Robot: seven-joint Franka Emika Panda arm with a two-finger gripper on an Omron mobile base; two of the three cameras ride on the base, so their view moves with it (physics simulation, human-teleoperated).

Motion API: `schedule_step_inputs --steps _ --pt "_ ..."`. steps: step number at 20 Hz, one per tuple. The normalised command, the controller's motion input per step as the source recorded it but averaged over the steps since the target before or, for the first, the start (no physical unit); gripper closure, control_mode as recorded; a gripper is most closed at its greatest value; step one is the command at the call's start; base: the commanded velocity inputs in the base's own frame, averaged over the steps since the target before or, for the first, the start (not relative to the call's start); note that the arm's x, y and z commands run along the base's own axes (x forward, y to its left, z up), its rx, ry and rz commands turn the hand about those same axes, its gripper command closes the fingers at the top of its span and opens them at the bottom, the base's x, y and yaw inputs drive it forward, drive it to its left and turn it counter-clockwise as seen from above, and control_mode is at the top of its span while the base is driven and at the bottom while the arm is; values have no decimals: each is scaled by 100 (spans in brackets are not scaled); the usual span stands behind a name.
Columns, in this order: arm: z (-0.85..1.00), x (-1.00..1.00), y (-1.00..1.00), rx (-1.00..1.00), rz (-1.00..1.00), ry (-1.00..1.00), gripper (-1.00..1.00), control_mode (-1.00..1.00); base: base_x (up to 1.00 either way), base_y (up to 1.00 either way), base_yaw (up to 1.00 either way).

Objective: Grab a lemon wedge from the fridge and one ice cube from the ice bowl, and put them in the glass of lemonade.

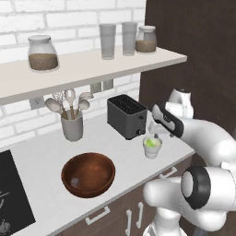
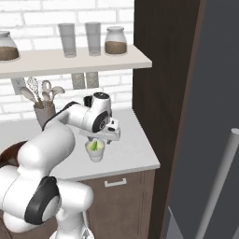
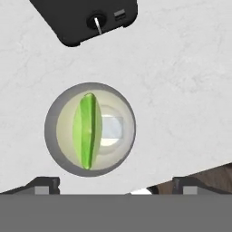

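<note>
Gripper (image 3: 116, 188) hangs right above the glass of lemonade (image 3: 90, 129), fingers spread wide w/ nothing between them — reads as a release pose, hand parked over the cup mouth so anything dropped goes straight in. Landmark = the glass: it sits on the counter (image 1: 41, 161) near the front edge, just in front of the toaster (image 1: 126, 116), and in the left base view the ice bowl (image 1: 88, 174) lies to the glass's left, apart from it. Inside the glass: pale yellow-green liquid, the lemon wedge (image 3: 87, 130) standing on edge across the left half in the hand view, and next to it a clear squarish piece, prob. the ice cube (image 3: 111, 128), touching or nearly touching the wedge. So both add-ins look already in; task judged done or v. close. Ice bowl interior looks bare brown wood, can't tell if any cubes remain. Utensil holder (image 1: 72, 124) w/ spoons and whisk stands further left of the glass, behind the bowl. Fridge (image 2: 205, 140) is off to the glass's right in the right base view, past the dark cabinet column, door shut as far as visible.
</note>
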Motion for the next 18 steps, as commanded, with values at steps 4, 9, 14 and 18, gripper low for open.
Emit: schedule_step_inputs --steps 4,9,14,18 --pt "6 -35 -19 7 0 -6 -100 -100 0 0 0" --pt "29 -41 -4 7 0 -9 -100 -100 0 0 0" --pt "78 -46 11 5 0 -8 -100 -100 0 0 0" --pt "74 -66 0 9 0 -12 -100 -100 0 0 0"
